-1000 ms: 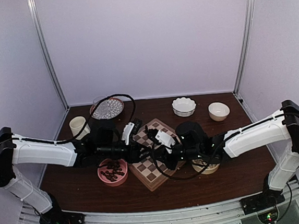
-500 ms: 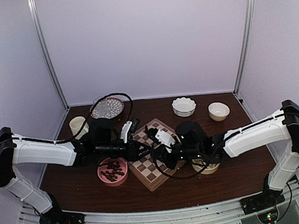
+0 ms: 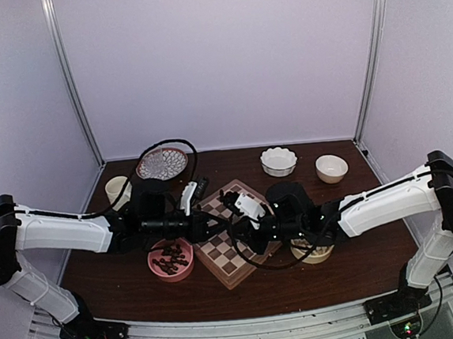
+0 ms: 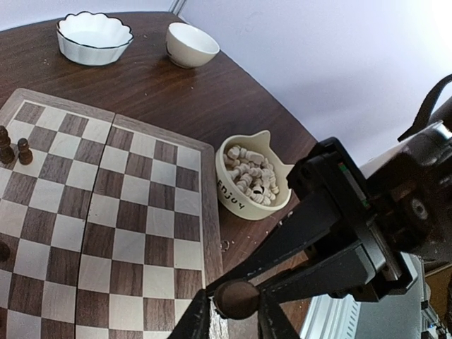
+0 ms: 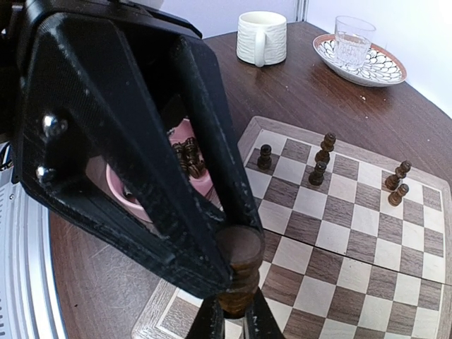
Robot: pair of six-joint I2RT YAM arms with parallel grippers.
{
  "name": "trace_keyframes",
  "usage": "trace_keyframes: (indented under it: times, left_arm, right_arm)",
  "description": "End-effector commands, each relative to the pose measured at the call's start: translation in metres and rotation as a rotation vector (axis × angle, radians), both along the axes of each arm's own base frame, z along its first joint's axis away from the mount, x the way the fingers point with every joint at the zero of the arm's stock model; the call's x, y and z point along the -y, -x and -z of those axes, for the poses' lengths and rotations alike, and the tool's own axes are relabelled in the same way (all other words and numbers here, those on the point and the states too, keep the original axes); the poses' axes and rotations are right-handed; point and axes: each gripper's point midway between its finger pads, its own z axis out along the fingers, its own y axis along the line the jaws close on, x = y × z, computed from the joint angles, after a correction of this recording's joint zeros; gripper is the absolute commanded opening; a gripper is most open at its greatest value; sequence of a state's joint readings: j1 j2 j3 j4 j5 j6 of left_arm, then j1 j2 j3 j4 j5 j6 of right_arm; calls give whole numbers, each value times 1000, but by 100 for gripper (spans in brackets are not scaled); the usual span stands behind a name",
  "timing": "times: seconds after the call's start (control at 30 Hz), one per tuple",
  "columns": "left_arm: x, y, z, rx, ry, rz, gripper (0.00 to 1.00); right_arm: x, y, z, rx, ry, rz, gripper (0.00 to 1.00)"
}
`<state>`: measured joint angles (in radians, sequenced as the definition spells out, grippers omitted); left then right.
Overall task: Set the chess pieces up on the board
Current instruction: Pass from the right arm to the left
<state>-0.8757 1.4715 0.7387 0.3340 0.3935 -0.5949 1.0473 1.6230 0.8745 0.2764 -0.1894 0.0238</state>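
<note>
Over the near part of the board (image 3: 223,266) my two grippers meet tip to tip. My right gripper (image 5: 235,316) is shut on the lower body of a dark brown chess piece (image 5: 240,265). My left gripper (image 4: 233,311) has its fingers against both sides of the same piece (image 4: 236,298), whose round end faces that camera. In the top view the left gripper (image 3: 222,225) and right gripper (image 3: 236,229) hide the piece. Several dark pieces (image 5: 318,173) stand on the board's far squares.
A pink bowl (image 3: 171,260) of dark pieces sits left of the board. A cream bowl (image 4: 254,176) of white pieces sits to its right. Behind are a mug (image 3: 118,191), a patterned plate with a glass (image 3: 162,162), a scalloped bowl (image 3: 278,161) and a small bowl (image 3: 331,167).
The left gripper's jaws have narrowed onto the piece that the right gripper holds. Both arms have hardly moved over the board.
</note>
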Motion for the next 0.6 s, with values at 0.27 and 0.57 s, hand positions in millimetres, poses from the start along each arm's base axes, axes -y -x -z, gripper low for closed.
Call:
trace_keyframes:
  times: [0.27,0.57]
  left_arm:
    - [-1,-6,-9,30,41,-8,4]
    - [0,-4,-18,-17,153,11,0]
  right_arm:
    - [4,-8,-19,65,-23,35,27]
    - [19,2,-51,134,-160,28,47]
